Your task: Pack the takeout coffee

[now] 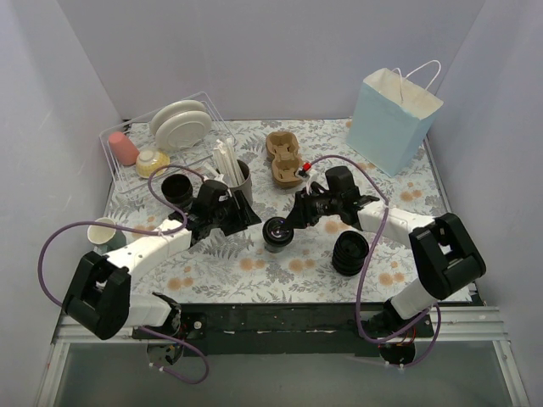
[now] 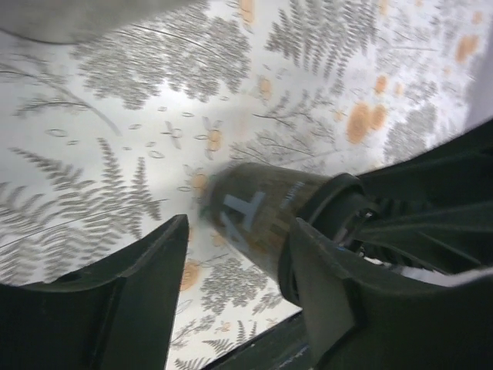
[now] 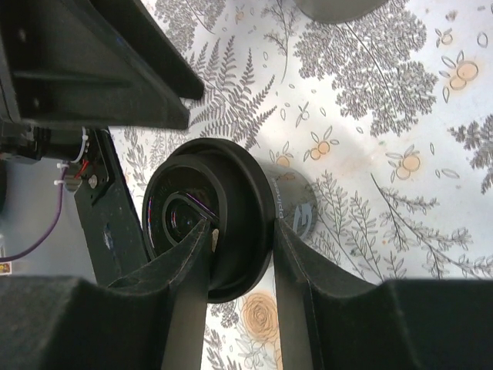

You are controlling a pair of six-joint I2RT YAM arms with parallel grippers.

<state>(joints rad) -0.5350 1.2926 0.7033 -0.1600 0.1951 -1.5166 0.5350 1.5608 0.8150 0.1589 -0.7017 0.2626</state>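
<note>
The takeout coffee (image 1: 277,231), a small black cup with a black lid, stands at the table's middle. My right gripper (image 1: 293,220) is shut on its lid: in the right wrist view one finger lies across the lid (image 3: 231,193) and the other presses under the rim against the cup's side (image 3: 299,206). My left gripper (image 1: 248,217) is open and empty, just left of the cup. In the left wrist view the cup (image 2: 258,212) lies just beyond the open fingers, nearer the right finger (image 2: 323,293), with the right gripper (image 2: 431,193) behind it.
A ribbed stack of black lids (image 1: 350,252) stands right of the cup. A lidless black cup (image 1: 177,188), a grey cup of straws (image 1: 235,175), a clear tray of plates (image 1: 157,140), a cardboard cup carrier (image 1: 284,157), and a light-blue paper bag (image 1: 393,119) stand behind.
</note>
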